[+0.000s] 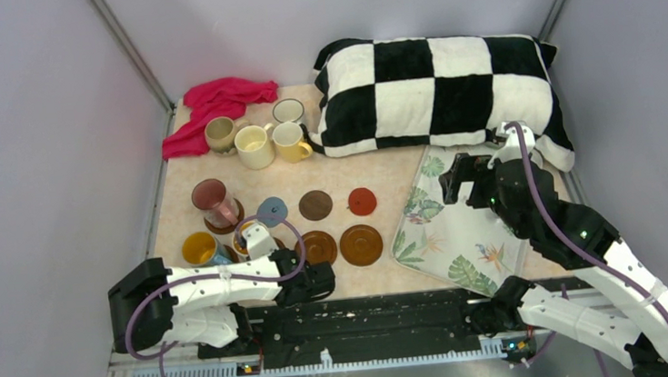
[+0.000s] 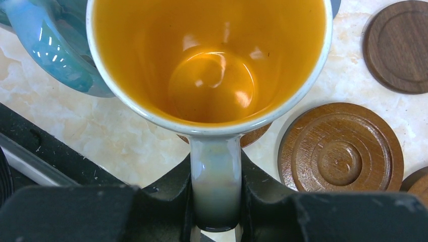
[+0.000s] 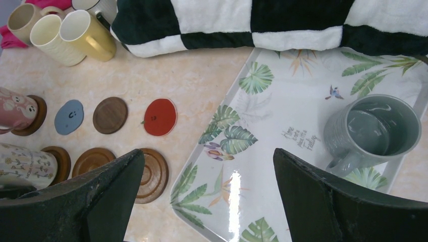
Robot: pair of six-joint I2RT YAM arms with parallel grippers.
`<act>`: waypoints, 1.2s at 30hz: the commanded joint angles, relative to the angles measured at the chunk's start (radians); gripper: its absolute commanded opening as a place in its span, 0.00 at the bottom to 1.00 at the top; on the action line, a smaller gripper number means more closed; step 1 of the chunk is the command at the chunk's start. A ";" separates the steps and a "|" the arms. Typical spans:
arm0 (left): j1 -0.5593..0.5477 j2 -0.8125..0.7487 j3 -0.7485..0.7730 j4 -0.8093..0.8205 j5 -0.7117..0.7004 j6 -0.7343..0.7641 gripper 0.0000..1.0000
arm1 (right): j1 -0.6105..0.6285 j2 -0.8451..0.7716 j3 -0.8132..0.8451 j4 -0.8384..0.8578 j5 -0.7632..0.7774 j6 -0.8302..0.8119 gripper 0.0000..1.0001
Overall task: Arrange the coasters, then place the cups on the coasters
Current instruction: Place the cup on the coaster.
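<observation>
Leaf-print tray [image 3: 303, 101]: small cursive lettering, "Home … place … Feeling", the remainder too small to read. No other legible text.

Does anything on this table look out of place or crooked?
Yes. A big checkered pillow lies along the far side, the leaf-print tray sits askew against it, and a pink cloth is crumpled far left.

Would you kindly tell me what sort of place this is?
Likely a robot lab's test cell, not a home: bare grey partition walls, a black mounting rail, and staged mugs and coasters.

Orange-lined mug [image 2: 212, 75]: rim cut off (top edge).
</observation>
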 commanded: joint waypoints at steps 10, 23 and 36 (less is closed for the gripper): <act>0.009 -0.009 -0.014 0.054 -0.076 0.057 0.00 | 0.004 -0.010 -0.009 0.025 -0.009 -0.009 0.99; 0.018 -0.020 -0.015 0.063 -0.060 0.072 0.15 | 0.004 -0.019 -0.004 0.016 -0.007 -0.005 0.99; 0.018 -0.068 0.010 0.011 -0.031 0.072 0.75 | 0.004 -0.022 -0.007 0.017 -0.009 -0.005 0.99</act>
